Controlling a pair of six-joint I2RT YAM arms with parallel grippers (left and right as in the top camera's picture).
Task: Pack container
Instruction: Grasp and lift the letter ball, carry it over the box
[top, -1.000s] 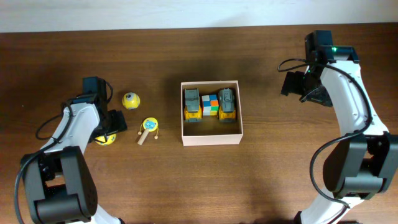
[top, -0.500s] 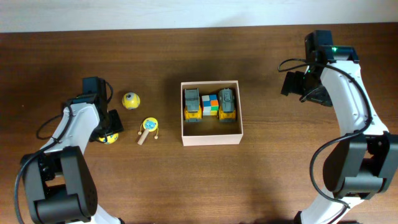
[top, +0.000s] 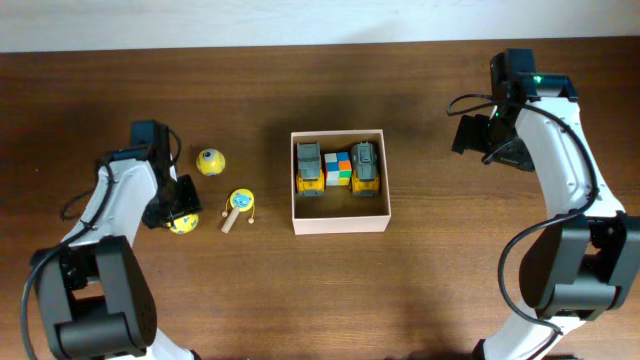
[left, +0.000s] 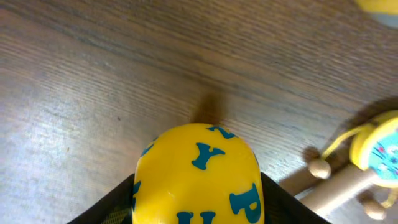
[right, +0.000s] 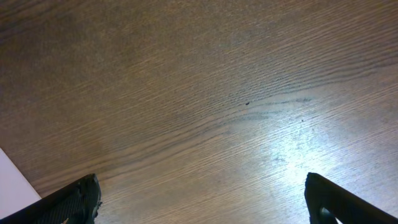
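The container (top: 340, 218), a square shallow white-walled box with a tan inside, stands mid-table and holds two yellow toy trucks (top: 309, 167) and a colourful cube (top: 338, 168). My left gripper (top: 178, 215) is left of it, shut on a yellow ball with blue letters (left: 198, 177), just above the wood. A wooden rattle with a yellow-and-blue head (top: 239, 207) lies between that ball and the box; it also shows in the left wrist view (left: 367, 158). Another yellow ball (top: 210, 161) lies behind it. My right gripper (top: 470, 135) is open and empty, right of the box.
The right wrist view shows bare wood and a white corner (right: 11, 180) at the lower left. A pale wall strip (top: 300, 22) runs along the table's far edge.
My left gripper has shifted slightly forward and right with the yellow lettered ball. The right arm has not moved.
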